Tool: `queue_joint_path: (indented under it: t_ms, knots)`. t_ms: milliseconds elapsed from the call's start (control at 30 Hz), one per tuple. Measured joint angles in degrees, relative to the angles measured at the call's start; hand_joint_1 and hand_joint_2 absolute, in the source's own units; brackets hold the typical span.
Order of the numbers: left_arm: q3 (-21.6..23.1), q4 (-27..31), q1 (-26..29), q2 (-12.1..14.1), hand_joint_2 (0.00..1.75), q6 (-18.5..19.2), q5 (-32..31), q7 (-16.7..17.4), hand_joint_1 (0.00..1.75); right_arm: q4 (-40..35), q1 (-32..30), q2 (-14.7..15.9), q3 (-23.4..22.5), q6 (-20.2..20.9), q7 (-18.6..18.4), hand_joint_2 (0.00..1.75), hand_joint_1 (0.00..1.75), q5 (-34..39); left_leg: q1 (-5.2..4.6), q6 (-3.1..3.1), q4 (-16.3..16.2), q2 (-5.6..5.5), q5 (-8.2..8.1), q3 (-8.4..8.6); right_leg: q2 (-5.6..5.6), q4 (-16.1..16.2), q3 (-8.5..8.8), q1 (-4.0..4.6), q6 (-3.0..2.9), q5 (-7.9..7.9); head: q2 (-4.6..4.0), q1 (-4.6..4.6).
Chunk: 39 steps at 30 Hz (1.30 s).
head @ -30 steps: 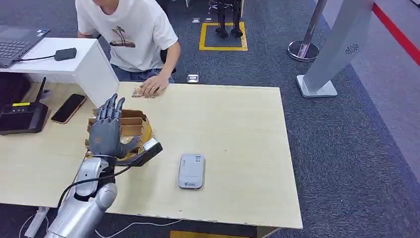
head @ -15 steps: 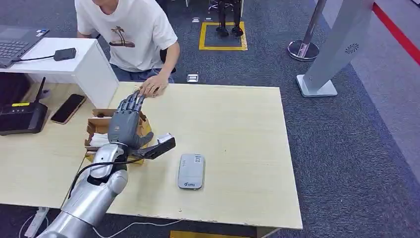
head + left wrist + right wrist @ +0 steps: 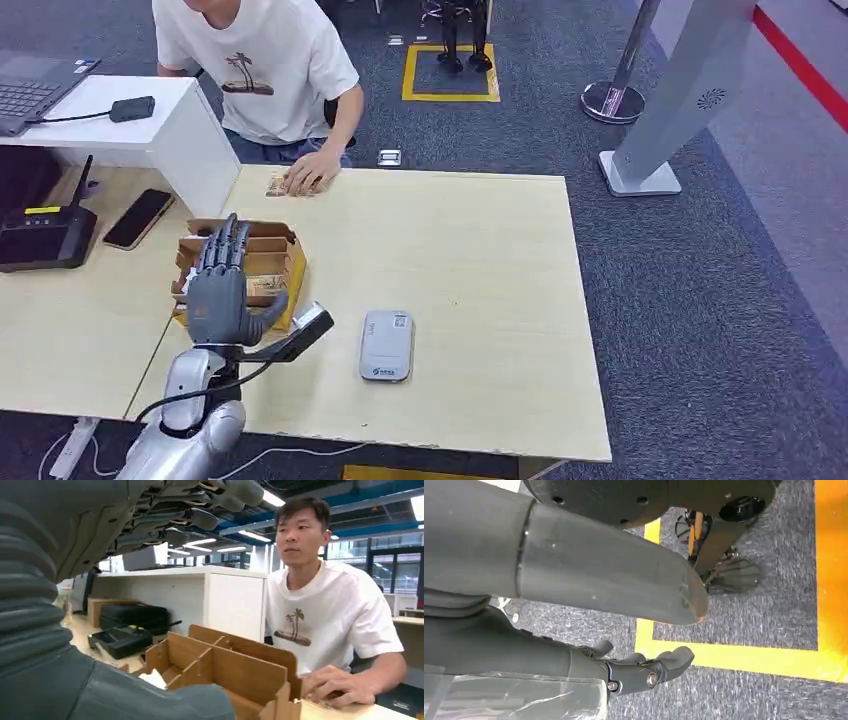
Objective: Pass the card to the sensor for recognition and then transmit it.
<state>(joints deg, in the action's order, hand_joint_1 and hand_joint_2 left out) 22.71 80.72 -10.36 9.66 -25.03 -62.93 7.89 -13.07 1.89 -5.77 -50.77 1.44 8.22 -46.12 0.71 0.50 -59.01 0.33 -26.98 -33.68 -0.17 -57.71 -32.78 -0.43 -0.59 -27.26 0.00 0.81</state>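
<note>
We see the left hand [image 3: 218, 290] over the wooden box [image 3: 262, 262], fingers straight and apart — holding nothing. The cards sit in that box; the sensor [image 3: 386, 344] lies just beside it. The right hand [image 3: 644, 672] hangs with fingers open and extended — empty.

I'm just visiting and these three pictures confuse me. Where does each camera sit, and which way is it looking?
Head view: high on the robot, looking forward and down at the table; its silver left arm and left robot hand rise over the wooden box, beside the grey sensor.
Left wrist view: behind the left robot hand, level with the tabletop, facing the wooden box and the seated person.
Right wrist view: on the hanging right arm, facing the carpet; right robot hand.
Shared: the head and left wrist views both show the box, the person and the left robot hand.
</note>
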Motion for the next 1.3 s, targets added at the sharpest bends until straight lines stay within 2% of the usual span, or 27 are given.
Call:
queue_joint_path:
  t_ms: [200,400,500,600,700,933,1033,1133,1300]
  knots:
    - [-1.77,3.02,5.07,-0.11,1.75,-2.62,-1.33,0.77,0.00,0.02,-0.03,-0.33,-0.11,-0.46,-0.94,0.00,0.00,-0.68,0.01,0.00,0.00,0.02,0.00,0.02,0.01,0.00,0.00,0.00,0.00,0.00,-0.02,0.02]
    - [-3.74,4.59,7.62,-0.15,1.75,-2.80,-2.57,1.01,0.00,0.00,-0.12,-0.63,-0.35,-0.59,-1.05,0.00,0.00,-0.68,0.01,0.01,0.01,0.00,0.00,0.01,-0.02,0.00,0.00,0.01,-0.01,0.00,-0.02,0.02]
    - [-4.52,5.26,8.91,-0.22,1.75,-2.47,-5.08,2.01,0.00,0.00,-0.18,-0.68,-0.81,-0.46,-1.05,0.00,0.00,-0.74,0.01,0.00,0.01,0.00,0.00,0.00,-0.02,0.00,0.00,0.00,-0.01,0.00,-0.02,0.00]
    - [-6.09,6.33,11.84,-0.24,1.75,-2.92,-10.27,3.71,0.00,-0.02,-0.20,-0.70,-1.14,-0.24,-0.98,0.00,0.00,-1.00,0.01,0.00,0.01,0.01,0.00,0.00,0.00,0.00,-0.02,0.00,-0.01,-0.01,-0.02,0.00]
    - [-7.34,6.93,13.82,-0.20,1.75,-3.41,-11.52,4.15,0.00,-0.02,-0.22,-0.68,-1.20,-0.15,-0.94,0.00,0.00,-1.71,0.01,-0.01,0.01,-0.02,-0.01,-0.03,-0.04,0.00,-0.03,0.00,0.01,-0.05,-0.02,0.02]
    - [-9.31,7.08,14.51,0.02,1.75,-3.28,-12.35,4.39,0.00,-0.07,-0.18,-0.68,-1.20,-0.07,-0.87,0.00,0.00,-1.97,0.01,-0.02,0.02,-0.02,-0.02,-0.03,-0.05,0.00,-0.03,0.00,0.01,-0.05,-0.02,0.00]
    - [-9.70,7.08,14.46,0.09,1.75,-2.40,-13.14,4.94,0.00,-0.07,-0.16,-0.68,-1.20,0.02,-0.87,0.00,0.00,-2.56,0.01,-0.02,0.01,-0.02,-0.01,-0.03,-0.05,0.00,-0.02,0.00,0.01,-0.04,-0.02,0.00]
    - [-10.14,6.68,13.86,0.99,1.75,1.25,-14.95,6.54,0.00,-0.04,-0.04,-0.68,-1.20,0.20,-0.90,0.00,0.00,-2.95,0.01,-0.02,0.01,-0.01,-0.01,-0.03,-0.03,0.00,-0.03,0.01,0.01,-0.04,-0.02,0.00]
    - [-10.82,5.75,12.98,2.27,1.75,2.23,-15.26,6.86,0.00,-0.05,0.07,-0.68,-1.20,0.24,-0.94,0.00,0.00,-2.93,0.01,-0.02,0.01,-0.02,-0.01,-0.03,-0.04,0.00,-0.03,0.01,0.00,-0.05,-0.02,0.00]
